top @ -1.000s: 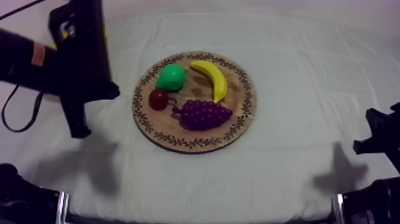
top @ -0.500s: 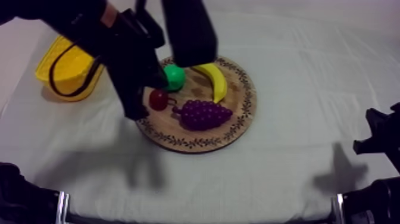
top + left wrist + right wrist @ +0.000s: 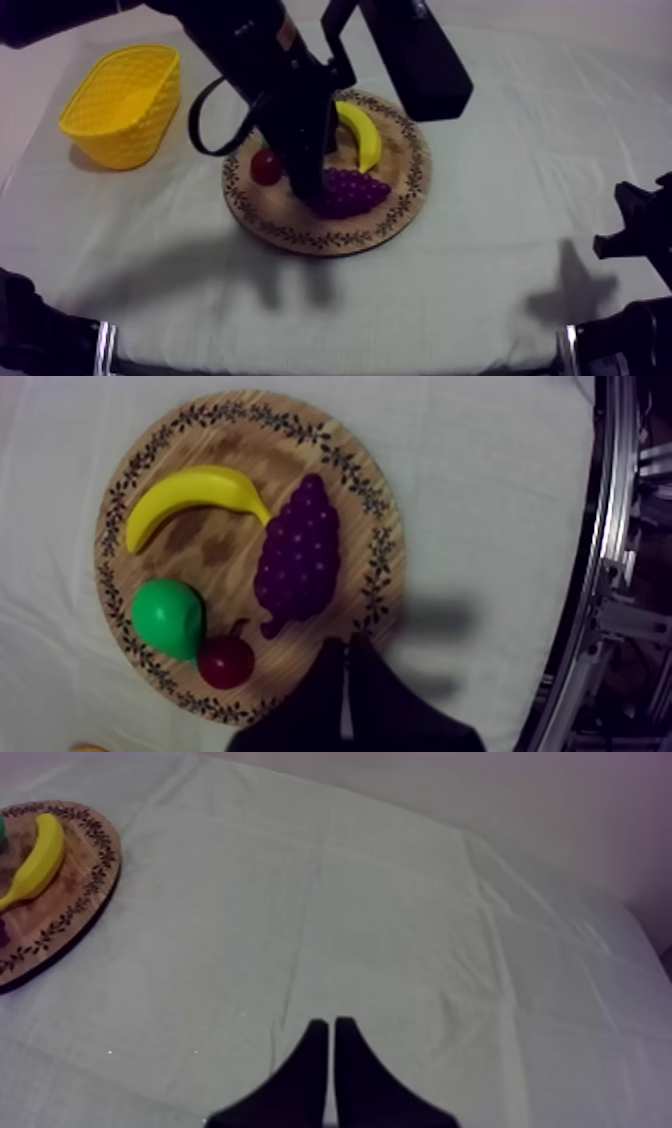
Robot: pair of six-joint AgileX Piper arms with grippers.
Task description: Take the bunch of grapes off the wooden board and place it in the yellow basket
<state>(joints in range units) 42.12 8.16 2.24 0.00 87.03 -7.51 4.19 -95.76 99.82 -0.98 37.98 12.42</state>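
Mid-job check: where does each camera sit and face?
Top: overhead, slanting down on board, basket; left gripper by the grapes, right gripper at rest.
Left wrist: behind its own closed fingers, facing down at the board.
Right wrist: behind its own closed fingers, facing across the cloth.
Shared: board and banana, all three.

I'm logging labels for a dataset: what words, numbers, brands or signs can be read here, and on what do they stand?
None can be read.
The board has a dark ornamental pattern round its rim, not letters.
The basket, grapes, banana and cloth bear no text.
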